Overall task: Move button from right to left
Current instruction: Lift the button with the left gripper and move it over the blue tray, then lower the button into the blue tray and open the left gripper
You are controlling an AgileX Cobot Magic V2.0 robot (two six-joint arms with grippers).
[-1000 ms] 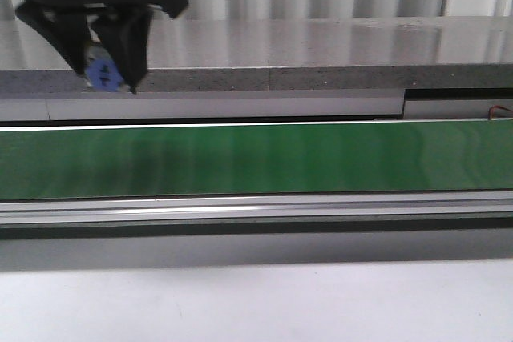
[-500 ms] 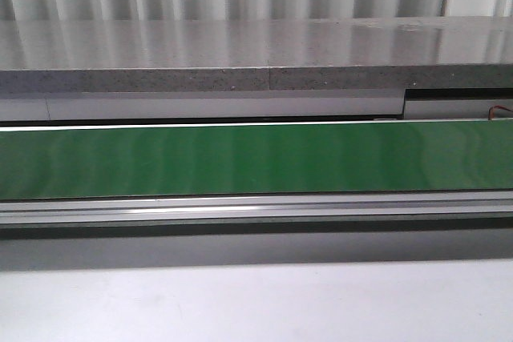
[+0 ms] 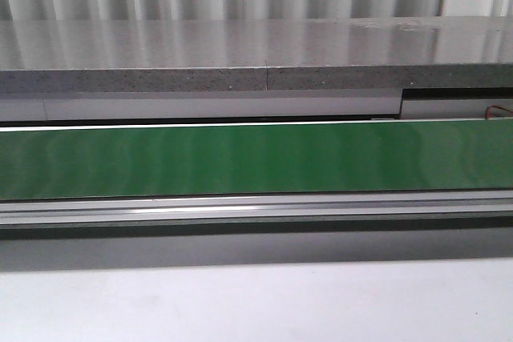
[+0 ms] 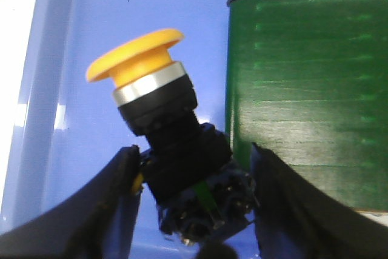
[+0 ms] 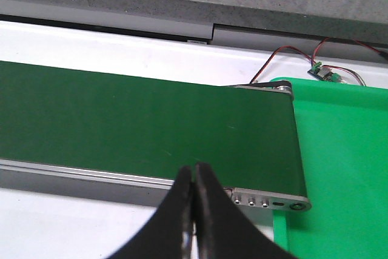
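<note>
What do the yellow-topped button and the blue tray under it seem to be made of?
The button: its cap looks like matte orange-yellow plastic, even in colour with only a soft sheen. The ring below it looks like brushed metal, silvery and bright, though it could be plated plastic. The collar looks like black plastic. The blue tray looks like smooth moulded plastic, with rounded corners and soft glare.

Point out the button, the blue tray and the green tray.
button [image 4: 134, 63], left wrist view, on its orange-yellow cap.
blue tray [image 4: 66, 119], left wrist view, on its bare floor.
green tray [image 5: 345, 162], right wrist view, on its floor.
</note>
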